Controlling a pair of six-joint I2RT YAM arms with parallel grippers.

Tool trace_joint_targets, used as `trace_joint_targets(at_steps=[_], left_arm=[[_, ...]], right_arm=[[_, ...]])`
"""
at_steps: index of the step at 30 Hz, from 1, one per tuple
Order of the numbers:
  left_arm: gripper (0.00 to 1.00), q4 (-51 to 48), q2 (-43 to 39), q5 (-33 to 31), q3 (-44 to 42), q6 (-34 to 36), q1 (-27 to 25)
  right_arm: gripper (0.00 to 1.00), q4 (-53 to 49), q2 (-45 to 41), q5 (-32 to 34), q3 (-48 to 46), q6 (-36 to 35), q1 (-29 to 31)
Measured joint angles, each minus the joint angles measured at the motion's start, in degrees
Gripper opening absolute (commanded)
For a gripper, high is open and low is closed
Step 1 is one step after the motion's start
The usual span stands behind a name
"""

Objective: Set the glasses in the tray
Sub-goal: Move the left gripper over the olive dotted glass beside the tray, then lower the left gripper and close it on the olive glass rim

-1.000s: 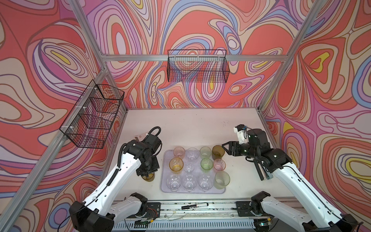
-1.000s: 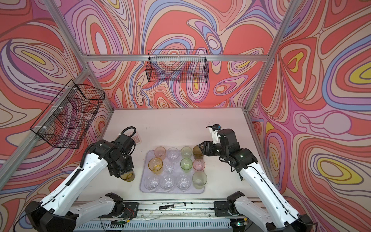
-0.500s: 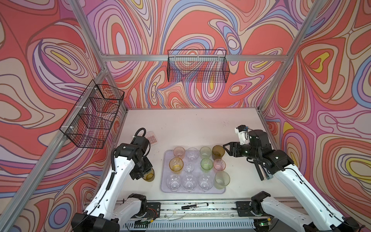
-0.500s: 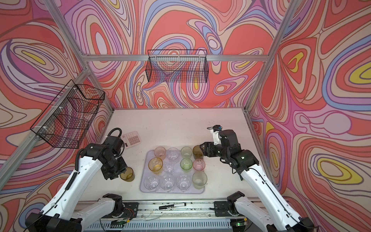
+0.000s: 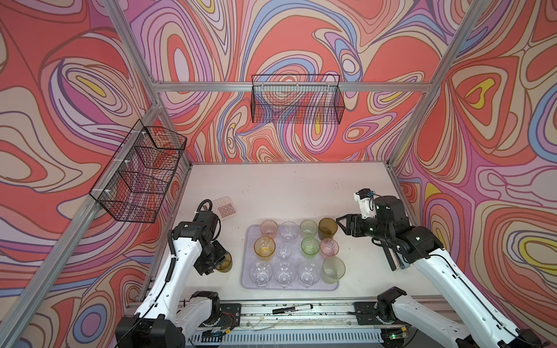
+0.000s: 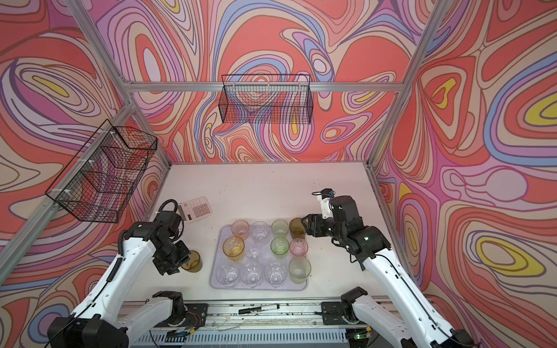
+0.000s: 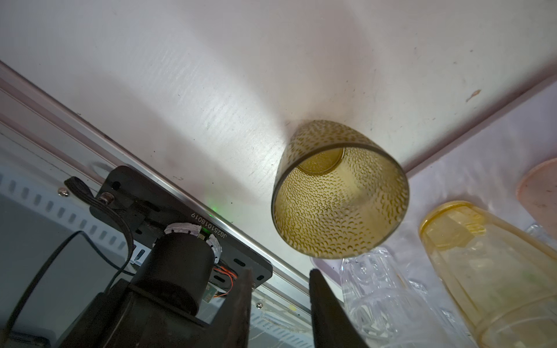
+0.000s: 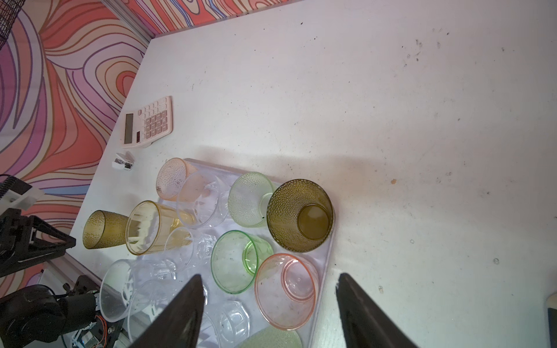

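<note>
A: Start at the left gripper [image 7: 281, 272]. What are the jaws doing?

B: They're parted by a narrow gap with nothing between them. The olive-brown glass [image 7: 337, 195] stands just beyond the fingertips [image 7: 318, 289], not inside the gap. Whether a tip brushes its rim I cannot tell.

A: And how does it lie?

B: It's upright on the worktop [image 5: 286, 186], mouth up, long axis vertical. In both top views it sits between the gripper and the left edge of the tray [image 5: 252, 236], toward the tray's front left corner. It's just beside the rim but outside it.

A: So the glass lies tray-side of the jaws.

B: Yes. I judge the gap too narrow for its mouth. The jaws would need to widen, or one finger go inside the rim, before any lift towards the tray.

A: The right gripper [image 8: 269, 274]?

B: Its jaws are spread wide and empty, and it hovers by the tray's far right corner, well apart from that glass. The left arm is plainly nearer.

A: The other glasses [image 5: 284, 251]?

B: Twelve, all standing in the tray already.
</note>
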Motion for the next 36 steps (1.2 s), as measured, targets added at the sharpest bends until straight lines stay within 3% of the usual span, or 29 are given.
trace_joint_targets(at_steps=[15, 36], left_arm=[[0.34, 5.7, 0.0, 2.0, -4.6, -0.1, 3.0], [0.14, 8.2, 1.1, 3.2, -6.9, -0.9, 3.2]], right_arm=[[0.72, -1.2, 0.2, 0.0, 0.1, -0.5, 0.0], [0.72, -1.5, 0.5, 0.0, 0.3, -0.6, 0.0]])
